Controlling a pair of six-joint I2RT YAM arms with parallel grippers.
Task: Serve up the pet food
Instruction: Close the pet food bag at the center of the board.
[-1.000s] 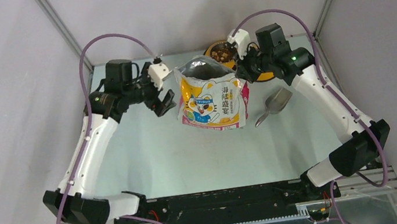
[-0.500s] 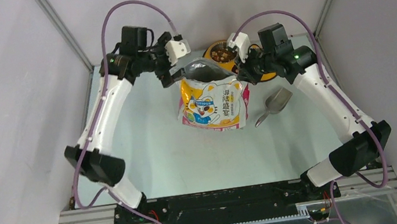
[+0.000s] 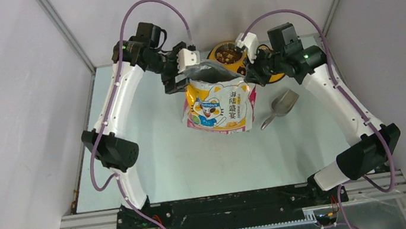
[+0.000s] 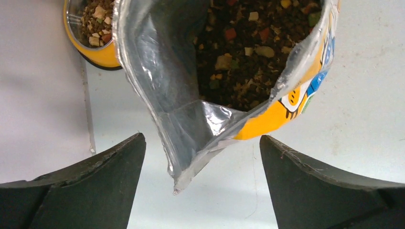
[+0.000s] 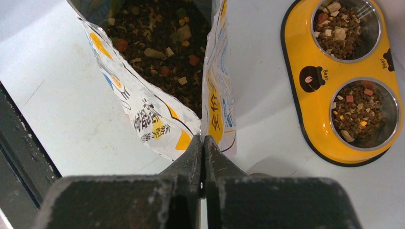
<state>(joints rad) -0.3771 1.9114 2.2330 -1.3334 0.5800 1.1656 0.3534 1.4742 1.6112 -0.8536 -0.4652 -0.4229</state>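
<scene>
Left tool [image 4: 200, 143] has swung in to the left top corner of the cat-food bag [image 3: 218, 105], jaws wide astride it, no grip yet. Right tool [image 5: 204, 139] clamps the other corner. Kibble [image 5: 157, 45] sits in the bag and the feeder [image 5: 292, 52] bowls. Two-handed hold likely next.

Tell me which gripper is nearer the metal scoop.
Right. The right gripper, shut on the pet food bag rim, sits just up-left of the metal scoop in the top view. The left gripper is open at the bag's opposite corner.

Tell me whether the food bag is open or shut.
Open: the bag gapes at the top, kibble showing inside.
</scene>
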